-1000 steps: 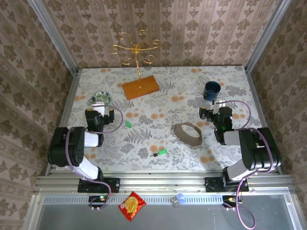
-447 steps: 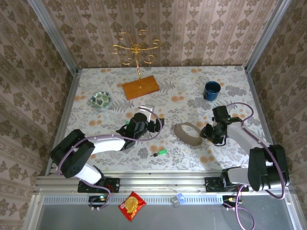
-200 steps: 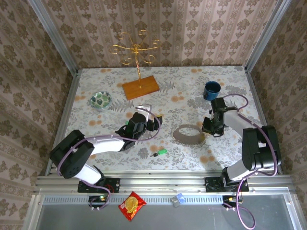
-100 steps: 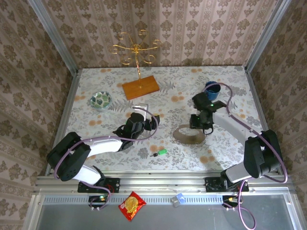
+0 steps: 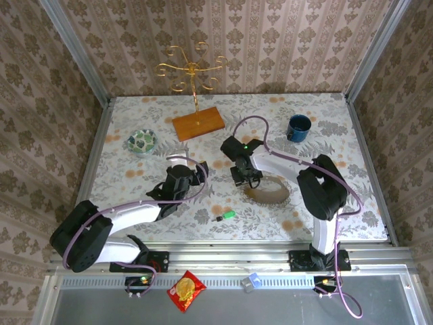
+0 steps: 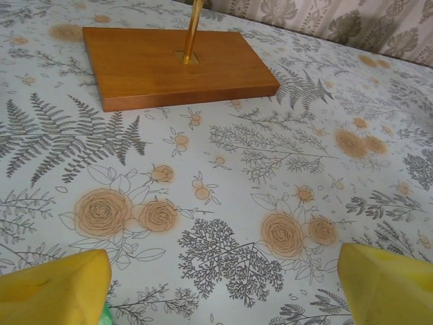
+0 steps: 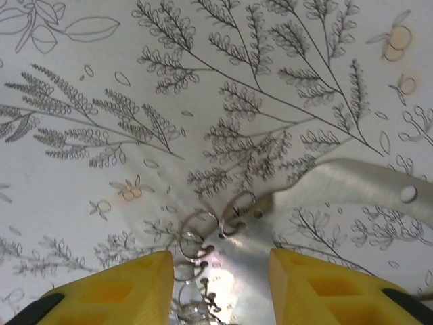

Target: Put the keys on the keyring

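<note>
Left gripper (image 6: 222, 271): spread wide, nothing held, raised over the table (image 6: 223, 169), left of centre in the top view.
Right gripper (image 7: 220, 274): fingers parted, set astride the end of the keyring (image 5: 269, 192); no clamping is seen.
Keyring: laid flat, right of centre.
Keys: first key (image 5: 228, 214) lower centre, apart from the keyring; second key (image 6: 106, 317) glimpsed beside the left finger.

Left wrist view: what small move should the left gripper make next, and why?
Probably shift slightly toward the yellow finger at the view's left, then lower. The left gripper stands open over the flowered tablecloth, and a sliver of the tiny green-headed key sits right beside that finger rather than centred between the jaws.
</note>
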Available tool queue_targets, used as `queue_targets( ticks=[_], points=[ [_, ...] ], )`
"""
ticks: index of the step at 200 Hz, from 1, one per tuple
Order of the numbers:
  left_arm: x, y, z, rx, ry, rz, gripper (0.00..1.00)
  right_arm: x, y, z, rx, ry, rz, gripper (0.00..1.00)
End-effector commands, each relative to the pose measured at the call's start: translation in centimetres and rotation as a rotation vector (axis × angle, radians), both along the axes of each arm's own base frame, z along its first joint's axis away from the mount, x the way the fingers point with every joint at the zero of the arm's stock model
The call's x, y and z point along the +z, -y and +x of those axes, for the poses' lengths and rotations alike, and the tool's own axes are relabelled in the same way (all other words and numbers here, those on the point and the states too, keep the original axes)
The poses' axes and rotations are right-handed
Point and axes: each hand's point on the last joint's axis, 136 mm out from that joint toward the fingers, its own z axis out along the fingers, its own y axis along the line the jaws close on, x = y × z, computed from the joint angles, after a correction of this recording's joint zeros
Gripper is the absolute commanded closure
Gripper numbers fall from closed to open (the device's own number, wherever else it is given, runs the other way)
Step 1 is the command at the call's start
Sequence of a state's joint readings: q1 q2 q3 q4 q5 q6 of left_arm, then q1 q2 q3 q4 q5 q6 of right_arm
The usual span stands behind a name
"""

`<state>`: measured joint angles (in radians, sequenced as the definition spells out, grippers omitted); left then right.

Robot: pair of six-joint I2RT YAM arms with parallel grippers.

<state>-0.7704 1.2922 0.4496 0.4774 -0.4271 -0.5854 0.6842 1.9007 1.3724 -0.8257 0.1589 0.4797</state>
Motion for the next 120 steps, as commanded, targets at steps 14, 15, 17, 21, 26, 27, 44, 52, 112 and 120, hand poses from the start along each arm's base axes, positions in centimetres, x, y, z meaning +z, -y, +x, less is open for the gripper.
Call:
queue_targets(
  ticks=[14, 15, 17, 21, 26, 27, 44, 52, 112, 120],
  points=[
    [-0.2, -1.3, 0.0, 0.054, -0.011, -0.007, 0.12, -0.7, 1.5, 0.5, -0.041, 0.012, -0.124, 0.63],
    [-0.3, -1.3, 0.0, 0.054, -0.011, -0.006, 0.12, -0.7, 1.5, 0.5, -0.041, 0.011, -0.125, 0.63],
    [-0.3, -1.3, 0.0, 0.054, -0.012, -0.006, 0.12, -0.8, 1.5, 0.6, -0.042, 0.011, -0.127, 0.63],
    [-0.3, -1.2, 0.0, 0.055, -0.012, -0.009, 0.12, -0.9, 1.5, 0.6, -0.043, 0.012, -0.127, 0.64],
    [-0.3, -1.2, 0.0, 0.055, -0.012, -0.011, 0.12, -1.0, 1.4, 0.7, -0.046, 0.011, -0.126, 0.64],
    [-0.3, -1.2, 0.0, 0.055, -0.012, -0.01, 0.12, -1.0, 1.4, 0.7, -0.046, 0.012, -0.126, 0.65],
    [-0.3, -1.2, 0.0, 0.053, -0.011, -0.012, 0.12, -1.4, 1.4, 0.7, -0.049, 0.008, -0.129, 0.67],
    [-0.3, -1.2, 0.0, 0.054, -0.011, -0.013, 0.12, -1.6, 1.4, 0.7, -0.051, 0.005, -0.131, 0.67],
    [-0.4, -1.3, 0.0, 0.057, -0.012, -0.015, 0.13, -2.3, 1.8, 0.8, -0.051, -0.002, -0.169, 0.74],
    [-0.3, -1.4, 0.1, 0.06, -0.012, -0.015, 0.13, -2.3, 1.8, 0.8, -0.051, -0.002, -0.172, 0.75]
  ],
)
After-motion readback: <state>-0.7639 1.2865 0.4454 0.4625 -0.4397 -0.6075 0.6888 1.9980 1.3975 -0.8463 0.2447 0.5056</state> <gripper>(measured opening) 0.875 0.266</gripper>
